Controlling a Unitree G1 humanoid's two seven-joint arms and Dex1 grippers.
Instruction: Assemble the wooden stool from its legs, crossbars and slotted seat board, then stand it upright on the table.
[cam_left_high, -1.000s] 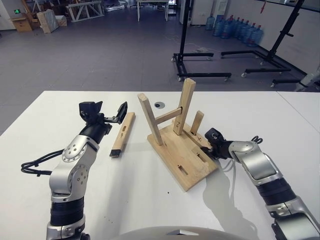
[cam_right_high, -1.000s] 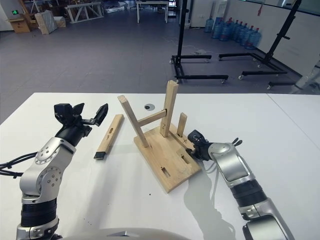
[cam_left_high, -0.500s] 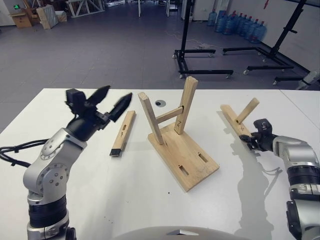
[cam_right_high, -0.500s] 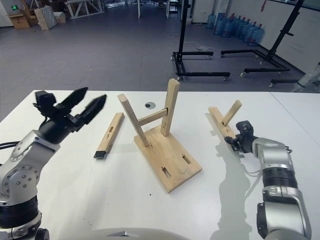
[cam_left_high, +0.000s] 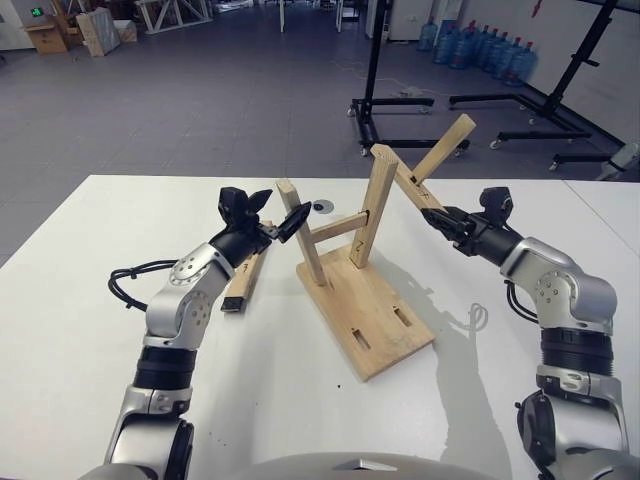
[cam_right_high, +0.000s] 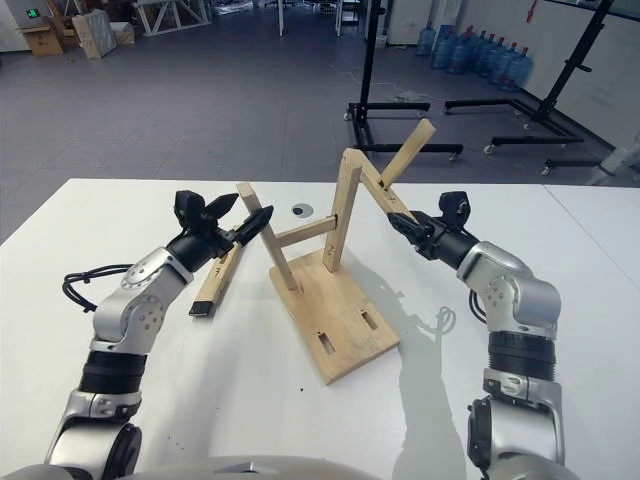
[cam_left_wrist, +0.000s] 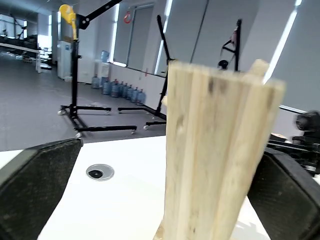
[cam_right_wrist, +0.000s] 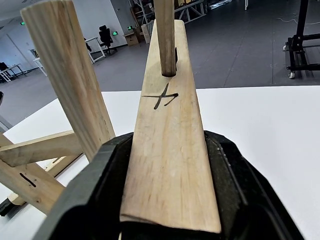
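The slotted seat board (cam_left_high: 372, 322) lies flat on the white table. On it stand two legs, one left (cam_left_high: 302, 238) and one right (cam_left_high: 371, 208), joined by a crossbar (cam_left_high: 336, 228). My left gripper (cam_left_high: 281, 210) is open at the top of the left leg (cam_left_wrist: 215, 160), with a dark pad (cam_left_wrist: 35, 190) on each side and not touching. My right gripper (cam_left_high: 452, 222) is shut on a third leg (cam_right_wrist: 170, 150), held tilted in the air with its upper end behind the right leg's top, clear of it. A crossbar (cam_left_high: 446, 144) sticks up from that leg. A fourth leg (cam_left_high: 245, 268) lies loose on the table.
A round grommet (cam_left_high: 319, 207) sits in the table behind the stool parts. A black cable (cam_left_high: 126, 284) loops by my left arm. Black wheeled racks (cam_left_high: 400, 105) and water bottles stand on the floor beyond the far edge.
My right gripper has lifted its leg and crossbar up and left, behind the standing right leg's top. My left gripper has swung right to the standing left leg's top.
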